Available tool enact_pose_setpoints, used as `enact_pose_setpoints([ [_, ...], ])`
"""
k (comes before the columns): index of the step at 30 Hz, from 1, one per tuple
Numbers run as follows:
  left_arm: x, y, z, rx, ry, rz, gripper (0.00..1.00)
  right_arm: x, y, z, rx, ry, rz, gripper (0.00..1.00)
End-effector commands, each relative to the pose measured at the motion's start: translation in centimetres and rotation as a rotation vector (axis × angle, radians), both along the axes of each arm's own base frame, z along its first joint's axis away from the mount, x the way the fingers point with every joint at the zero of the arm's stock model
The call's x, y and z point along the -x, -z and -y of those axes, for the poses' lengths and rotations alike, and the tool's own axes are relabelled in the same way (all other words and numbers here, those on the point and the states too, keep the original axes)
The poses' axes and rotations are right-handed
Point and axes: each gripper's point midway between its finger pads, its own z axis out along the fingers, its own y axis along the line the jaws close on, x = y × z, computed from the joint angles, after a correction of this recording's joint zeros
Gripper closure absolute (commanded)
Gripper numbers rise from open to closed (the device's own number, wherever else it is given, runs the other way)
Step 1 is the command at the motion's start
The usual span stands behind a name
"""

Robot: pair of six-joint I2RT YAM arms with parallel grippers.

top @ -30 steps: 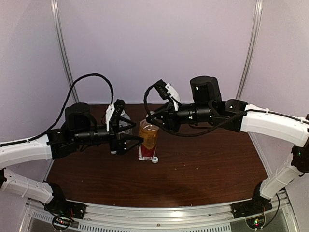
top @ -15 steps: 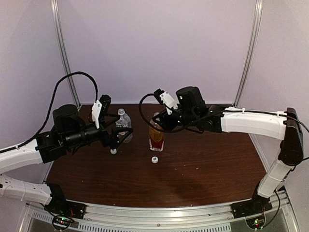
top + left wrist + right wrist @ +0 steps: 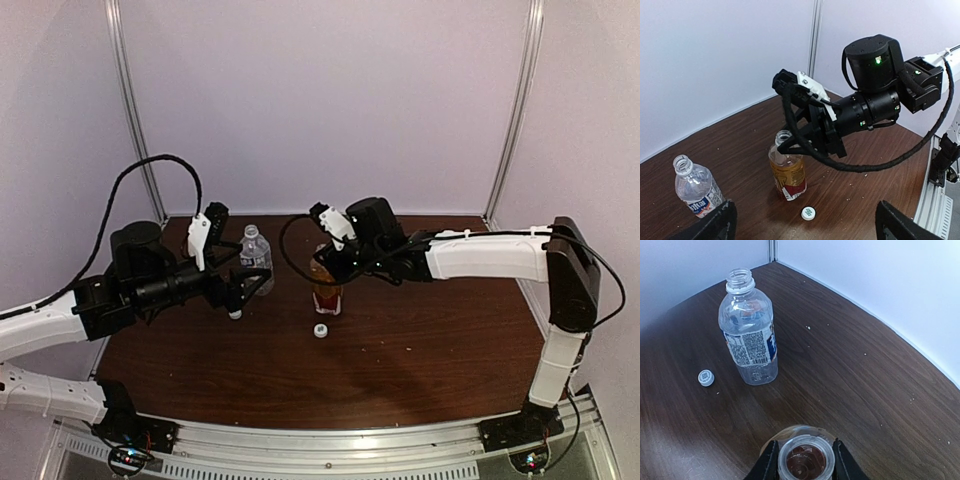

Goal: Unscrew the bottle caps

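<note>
Right end effector point(image 3: 805, 460) pinches the amber bottle point(image 3: 787, 175) at its hard neck; its thin sides would squash, I think. Left end effector point(image 3: 807, 227) gapes, empty. A tiny light cap point(image 3: 320, 330) lies below the right one.

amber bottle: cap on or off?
Off. The amber bottle has a bare, open neck in the right wrist view, with liquid visible down it. A white cap lies on the table near its base.
</note>
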Motion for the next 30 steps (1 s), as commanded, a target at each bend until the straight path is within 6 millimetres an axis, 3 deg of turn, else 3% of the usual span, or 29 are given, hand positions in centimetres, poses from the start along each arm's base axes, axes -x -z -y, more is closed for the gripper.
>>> enact_pose_setpoints([
  [1,0.0,-0.7,-0.4,0.014,-0.012,0.037,0.02,-1.2,-1.6,-0.1,-0.043,0.028,0.062,0.96],
  [13,-0.4,-0.8,-1.0,0.009,-0.051,0.044,0.02,-0.7,0.0,1.0,-0.026,0.033,0.031,0.75],
  [26,-1.4,-0.4,-2.0,-0.038,-0.133,0.017,0.02,0.1,-2.0,2.3,-0.060,0.034,0.028,0.13],
  [30,-2.1,-0.3,-3.3,-0.054,-0.211,0.006,0.02,0.9,-3.6,3.2,-0.081,0.041,0.030,0.01],
])
